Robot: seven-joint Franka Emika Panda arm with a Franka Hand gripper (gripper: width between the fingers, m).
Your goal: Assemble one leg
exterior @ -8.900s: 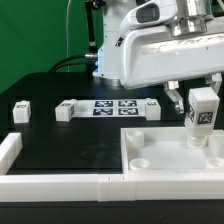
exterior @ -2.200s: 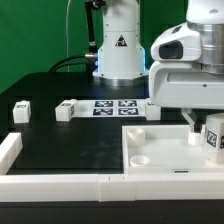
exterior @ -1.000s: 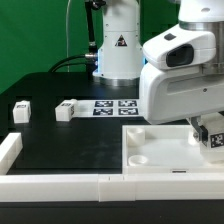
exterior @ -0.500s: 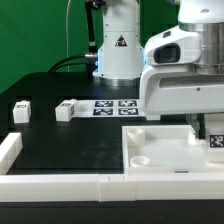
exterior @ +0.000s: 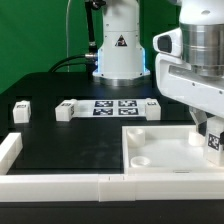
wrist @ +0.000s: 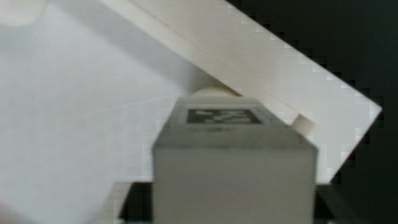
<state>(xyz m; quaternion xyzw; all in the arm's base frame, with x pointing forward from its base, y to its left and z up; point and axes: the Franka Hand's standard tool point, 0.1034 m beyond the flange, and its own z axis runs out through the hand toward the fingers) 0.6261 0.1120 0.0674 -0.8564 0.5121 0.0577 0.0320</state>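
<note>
My gripper (exterior: pixel 211 133) is shut on a leg (exterior: pixel 214 143), a small white block with a black-and-white tag. It holds the leg upright over the large white panel (exterior: pixel 165 150), at that panel's corner on the exterior view's right edge. In the wrist view the leg (wrist: pixel 228 150) fills the middle between my dark fingers (wrist: pixel 135 200), with the panel (wrist: pixel 89 100) behind it; the gripper (wrist: pixel 228 205) sits round the leg's body. Whether the leg's end touches the panel is hidden. Three more legs lie on the black table (exterior: pixel 21 110) (exterior: pixel 65 110) (exterior: pixel 152 108).
The marker board (exterior: pixel 115 107) lies between the loose legs at the back. A white L-shaped rail (exterior: pixel 60 183) runs along the table's front edge and up the exterior view's left side. The robot's base (exterior: pixel 118 45) stands behind the marker board.
The arm's wrist body has swung toward the exterior view's right and down. The held leg has stayed at the panel's right corner, a little lower.
</note>
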